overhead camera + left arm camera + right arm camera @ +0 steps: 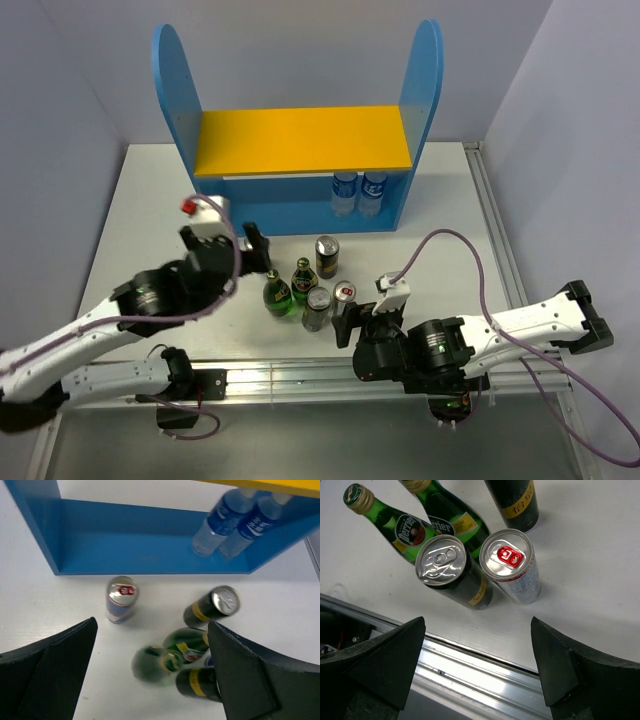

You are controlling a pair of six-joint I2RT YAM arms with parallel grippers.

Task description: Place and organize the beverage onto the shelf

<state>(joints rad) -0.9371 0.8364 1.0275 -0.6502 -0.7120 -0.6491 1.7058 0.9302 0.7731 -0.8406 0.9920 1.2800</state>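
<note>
1. Blue side panels and a blue base frame the shelf (180,110), which stands at the far edge of the white table (150,200). Its yellow board (300,140) is bare.
2. On the shelf's lower level, at the right end, stand two water bottles (345,193) with blue labels.
3. All the cans and green bottles are on the table in front of the shelf, and none of them is on it.
4. The far dark can (327,255) is the one nearest the shelf. Just in front of it stand two green bottles (277,293) with yellow labels, close together.
5. The near dark can (317,308) and the silver can (344,297) with a red tab stand side by side at the front of the group, close to the metal rail (470,680).
6. A blue-silver can (121,599) shows in the left wrist view, upright and apart to the left of the others. The left arm hides it from the top camera.
7. The left gripper (258,250) is at the left of the group. Its fingers (60,665) are spread wide and hold nothing.
8. The right gripper (348,320) is just in front of the silver can. Its fingers (570,665) are also wide apart and empty.
</note>
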